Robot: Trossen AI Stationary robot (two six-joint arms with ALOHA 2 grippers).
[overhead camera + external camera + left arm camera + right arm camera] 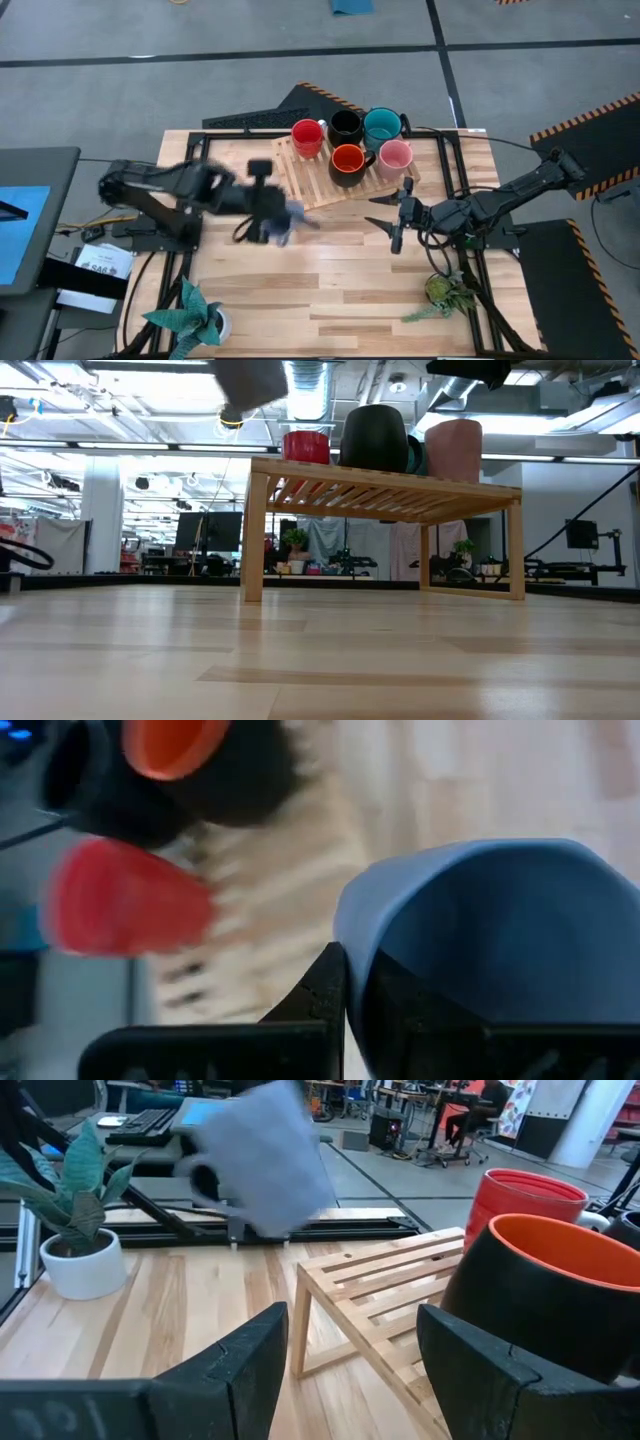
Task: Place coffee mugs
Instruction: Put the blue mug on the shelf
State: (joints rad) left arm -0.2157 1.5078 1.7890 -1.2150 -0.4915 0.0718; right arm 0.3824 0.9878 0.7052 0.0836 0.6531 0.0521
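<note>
— Where's the light blue glossy mug (284, 222)?

— In the left gripper (272, 224), clamped by its rim and lifted off the pale wooden counter (330, 280), just beside the slatted wooden rack (312, 180).

— And the other mugs?

— On that rack: the red mug (307, 137), black mug (345, 126), teal mug (381, 127), pink mug (395, 157), and the black mug with an orange-red inside (347, 162).

— The right gripper (400, 214)?

— Fingers spread wide, holding nothing, high over the counter, near the rack's pink-mug end.
</note>
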